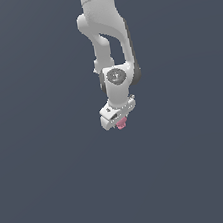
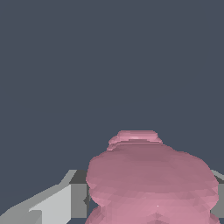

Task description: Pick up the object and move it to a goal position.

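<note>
pink object [image 1: 121, 124], one, between jaws

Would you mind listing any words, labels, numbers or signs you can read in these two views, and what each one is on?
None can be read.
The dark round cap on the arm's wrist joint has a faint light mark, too small and blurred to read.
The pink object, the gripper and the plain grey background carry no text in either view.
</note>
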Robot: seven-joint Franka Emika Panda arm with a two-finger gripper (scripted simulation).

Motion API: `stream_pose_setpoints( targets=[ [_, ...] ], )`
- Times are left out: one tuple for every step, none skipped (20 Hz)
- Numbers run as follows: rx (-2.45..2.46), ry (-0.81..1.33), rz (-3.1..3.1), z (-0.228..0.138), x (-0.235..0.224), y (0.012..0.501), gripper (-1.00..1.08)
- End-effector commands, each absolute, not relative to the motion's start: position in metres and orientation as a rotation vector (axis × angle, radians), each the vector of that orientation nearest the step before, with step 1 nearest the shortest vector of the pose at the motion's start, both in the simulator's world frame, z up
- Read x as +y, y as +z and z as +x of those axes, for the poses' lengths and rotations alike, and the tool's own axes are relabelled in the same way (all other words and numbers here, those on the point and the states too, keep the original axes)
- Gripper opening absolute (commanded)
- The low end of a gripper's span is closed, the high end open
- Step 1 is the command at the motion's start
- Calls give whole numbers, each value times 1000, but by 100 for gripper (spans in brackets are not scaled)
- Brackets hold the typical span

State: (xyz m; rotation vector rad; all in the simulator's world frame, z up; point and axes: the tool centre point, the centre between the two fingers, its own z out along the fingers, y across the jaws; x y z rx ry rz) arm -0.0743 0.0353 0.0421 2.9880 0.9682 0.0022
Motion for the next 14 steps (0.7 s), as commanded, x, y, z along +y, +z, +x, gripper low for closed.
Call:
stream_pose_setpoints(
  targets=[
    [968,2,2988,-74,35,42,-100],
    [968,2,2988,-74,35,42,-100],
    [968,2,2988,-74,35,43,-100],
    [968,2,2988,-74,34,45,-100],
    [968,2,2988,-74,34,46,-100],
    [968,2,2988,-74,33,49,-100],
    [968,2,2988,-73,32,52,-100],
    [968,2,2988,-73,30,56,-100],
    [968,2,2988,-73,29,60,-100],
    [968,2,2988,-72,27,65,-100],
    [968,2,2988,-72,25,70,-100],
    [968,2,2988,-71,23,76,-100],
    [969,2,2988,-71,21,82,-100],
    [969,2,2988,-70,19,89,-100]
  ],
)
